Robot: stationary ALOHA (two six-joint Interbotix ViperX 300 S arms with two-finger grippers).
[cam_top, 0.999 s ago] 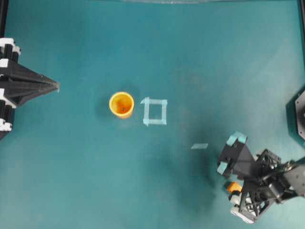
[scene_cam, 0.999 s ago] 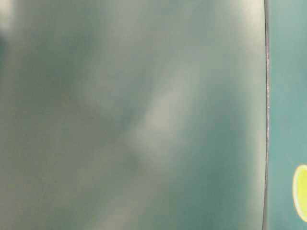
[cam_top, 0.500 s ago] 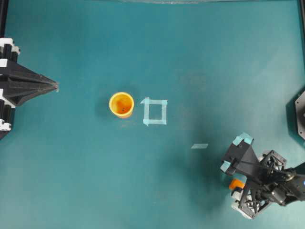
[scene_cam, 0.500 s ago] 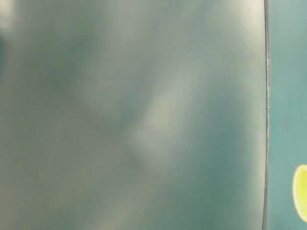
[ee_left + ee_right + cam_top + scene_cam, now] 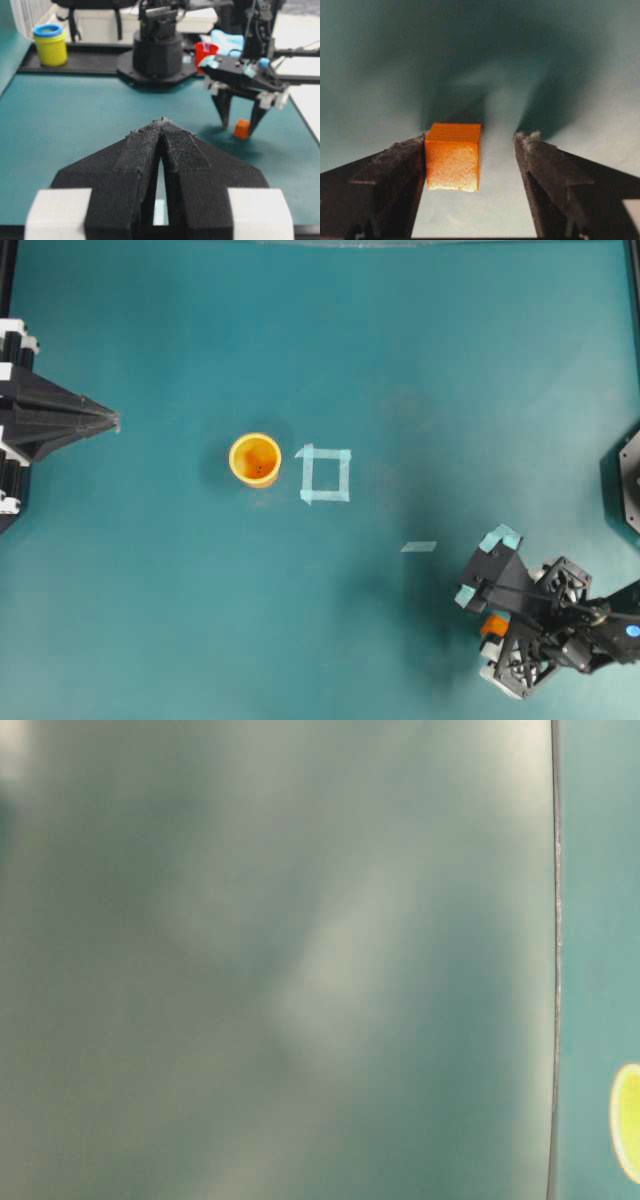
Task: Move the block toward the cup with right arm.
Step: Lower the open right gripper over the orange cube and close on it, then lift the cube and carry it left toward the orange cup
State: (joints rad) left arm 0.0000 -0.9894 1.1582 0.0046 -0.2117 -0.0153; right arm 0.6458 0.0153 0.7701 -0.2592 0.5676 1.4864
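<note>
The small orange block [image 5: 492, 624] rests on the teal table at the lower right, partly under my right gripper [image 5: 488, 616]. That gripper points down and stands open around the block [image 5: 453, 156]. In the right wrist view the left finger [image 5: 405, 170] touches the block's side, and a wide gap separates it from the right finger [image 5: 545, 170]. The left wrist view shows the block [image 5: 241, 128] between the two lowered fingers. The yellow-orange cup [image 5: 255, 459] stands upright far to the left, near the middle. My left gripper [image 5: 115, 421] rests shut at the left edge, holding nothing.
A pale tape square [image 5: 325, 473] lies just right of the cup, and a tape strip [image 5: 419, 546] lies between it and the block. A black arm base [image 5: 625, 480] sits at the right edge. The table-level view is a blur with a yellow patch [image 5: 628, 1120].
My right gripper has come down a little over the block, with a slight sideways shift. The block, the cup and the left arm have not moved.
</note>
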